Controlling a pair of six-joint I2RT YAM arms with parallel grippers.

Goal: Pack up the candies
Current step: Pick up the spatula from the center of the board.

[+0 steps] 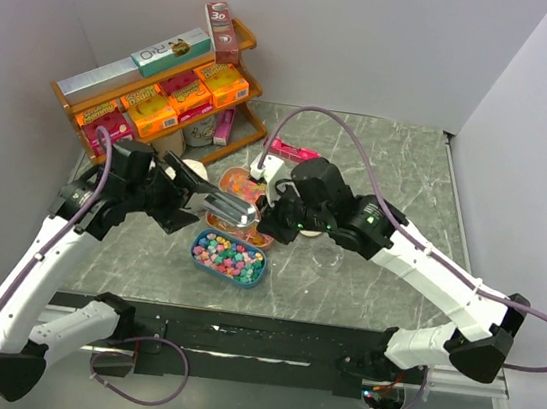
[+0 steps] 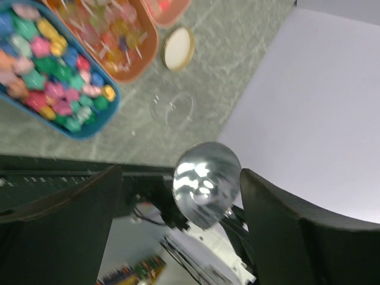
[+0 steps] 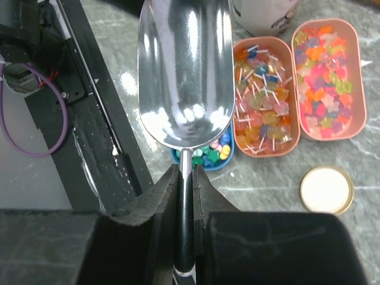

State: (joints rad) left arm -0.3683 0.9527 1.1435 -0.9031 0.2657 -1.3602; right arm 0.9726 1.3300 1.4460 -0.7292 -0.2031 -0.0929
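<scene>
Clamping a shiny metal scoop [image 3: 184, 71] by its thin handle, the right gripper [image 3: 185, 178] holds alone; the left gripper [image 2: 178, 178] fingers stand apart. Small multicoloured candies [image 1: 229, 255] fill a blue oval tray [image 2: 89, 132] nearby. The handle could twist, tipping the empty scoop.

I get the overhead from behind; wrist cams peer close past left tool [image 2: 178, 184] and right tool [image 3: 185, 181], only the right holding scoop [image 3: 184, 77].

Bright light, glare on scoop [image 3: 184, 77]
</scene>
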